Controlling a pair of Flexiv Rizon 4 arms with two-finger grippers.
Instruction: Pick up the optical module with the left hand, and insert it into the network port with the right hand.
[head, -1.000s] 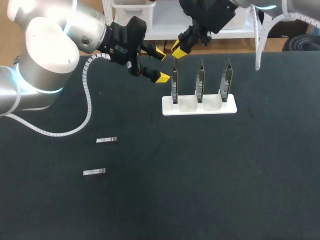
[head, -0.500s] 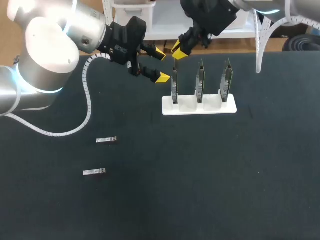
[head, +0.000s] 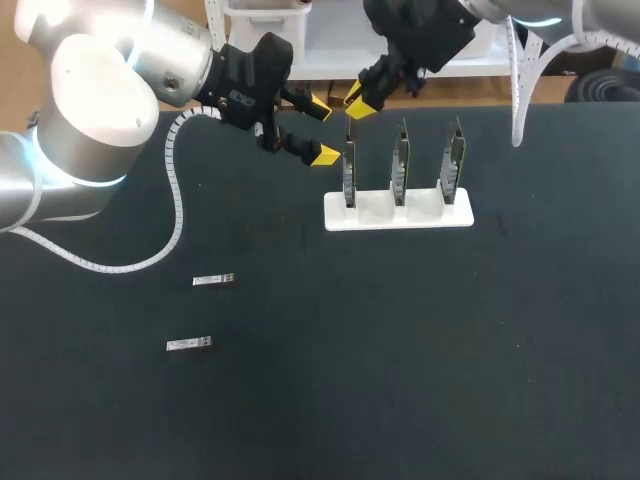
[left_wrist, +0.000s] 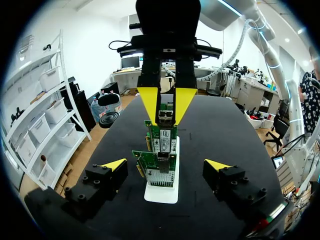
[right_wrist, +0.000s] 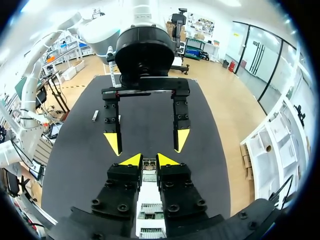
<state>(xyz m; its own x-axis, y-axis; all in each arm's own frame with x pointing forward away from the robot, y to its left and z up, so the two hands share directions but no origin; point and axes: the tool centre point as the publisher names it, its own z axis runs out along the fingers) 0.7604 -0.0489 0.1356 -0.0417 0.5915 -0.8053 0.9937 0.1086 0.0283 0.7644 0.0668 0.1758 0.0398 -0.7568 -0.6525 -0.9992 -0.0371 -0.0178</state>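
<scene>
1. My left gripper (head: 318, 130) hangs over the far part of the black table (head: 400, 350). Its yellow-tipped fingers are spread wide with nothing between them. The left arm (head: 100, 90) comes in from the left, with the wrist turned so the gripper looks along the table.
2. Just ahead of it stands a white rack (head: 462, 215) holding three upright green network cards (head: 349, 172) in a row. The left gripper faces the row end-on, and its tips are apart from the nearest card.
3. My right arm (head: 430, 25) reaches in from the far right and slants downward. The right gripper (head: 356, 100) sits just above the top edge of the card nearest my left gripper. In the left wrist view a small silver piece shows right under it. I cannot tell whether it is gripped or belongs to the card.
4. Two small silver optical modules lie flat on the table's left side, well apart from both grippers and the rack. One (head: 213, 281) lies farther back than the other (head: 189, 345), and they do not touch.
</scene>
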